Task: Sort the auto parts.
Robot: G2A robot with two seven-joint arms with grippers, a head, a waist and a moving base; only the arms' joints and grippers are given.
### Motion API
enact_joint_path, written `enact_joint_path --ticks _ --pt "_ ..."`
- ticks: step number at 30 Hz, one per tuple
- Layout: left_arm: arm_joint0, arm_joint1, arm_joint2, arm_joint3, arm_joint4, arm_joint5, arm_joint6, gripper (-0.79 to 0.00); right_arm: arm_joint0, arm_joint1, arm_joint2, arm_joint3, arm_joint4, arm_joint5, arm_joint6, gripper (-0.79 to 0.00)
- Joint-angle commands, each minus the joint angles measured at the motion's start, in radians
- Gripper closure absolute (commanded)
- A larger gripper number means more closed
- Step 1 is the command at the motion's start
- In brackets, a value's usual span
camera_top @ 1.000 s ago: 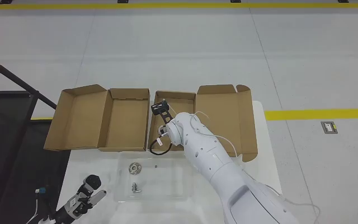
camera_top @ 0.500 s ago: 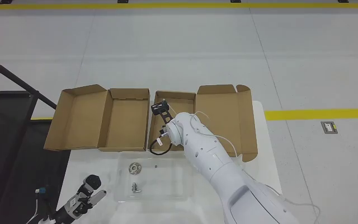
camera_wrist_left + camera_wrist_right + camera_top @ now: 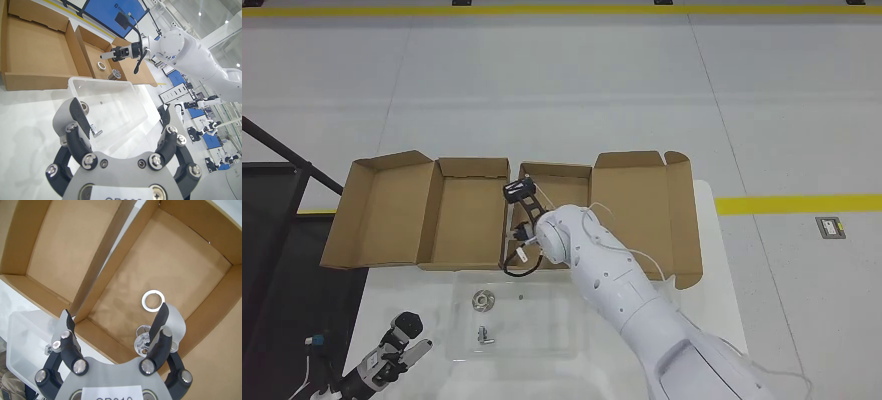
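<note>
**Desk:** Where are your hands?

**Me:** My right gripper [image 3: 116, 312] hangs wide open with nothing in it. It is over the brown cardboard box [image 3: 170, 262] that sits just beyond the far wall of the clear plastic bin [image 3: 98, 80]. A flat silver ring [image 3: 153, 300] and a ribbed metal hub [image 3: 141, 344] lie on that box's floor under the fingers. My left gripper [image 3: 121, 107] is also spread wide and empty, low over the table off the bin's near corner.

**Desk:** What is left to sort?

**Me:** Two pieces in the bin: a thick grey metal collar [image 3: 84, 107] and a small L-shaped steel bracket [image 3: 96, 131]. Both are at the end towards my left gripper, the bracket closer to it, so I judge the left arm the nearer. The bracket lies flat, and its long axis runs front to back.
</note>
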Motion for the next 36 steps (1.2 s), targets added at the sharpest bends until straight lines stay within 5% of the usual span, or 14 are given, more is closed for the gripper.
enact_joint_path --ticks 1,7,15,21,30,36 --pt "0.0 0.0 0.0 0.0 0.0 0.0 0.0 -0.785 -0.019 0.018 0.017 -0.048 -0.002 -0.063 -0.008 -0.785" --pt "0.001 0.001 -0.008 0.0 -0.046 0.014 0.027 -0.785 -0.153 0.115 0.111 -0.329 -0.073 -0.297 0.022 -0.785" --pt "-0.004 0.011 -0.022 -0.042 -0.052 0.007 -0.032 -0.785 -0.609 0.241 0.26 -1.112 -0.216 -0.588 0.281 -0.785" --pt "0.024 0.013 -0.037 -0.163 0.074 -0.033 -0.05 -0.785 -0.896 0.296 0.331 -1.491 -0.301 -0.752 0.314 -0.785" --pt "0.046 0.002 0.018 -0.492 0.56 0.116 -0.034 -0.785 -1.216 0.354 0.483 -1.743 -0.443 -0.859 0.141 -0.785" --pt "0.005 -0.002 0.173 -0.63 1.043 0.261 -0.017 -0.785 -1.248 0.36 0.503 -1.755 -0.462 -0.855 0.122 -0.785"
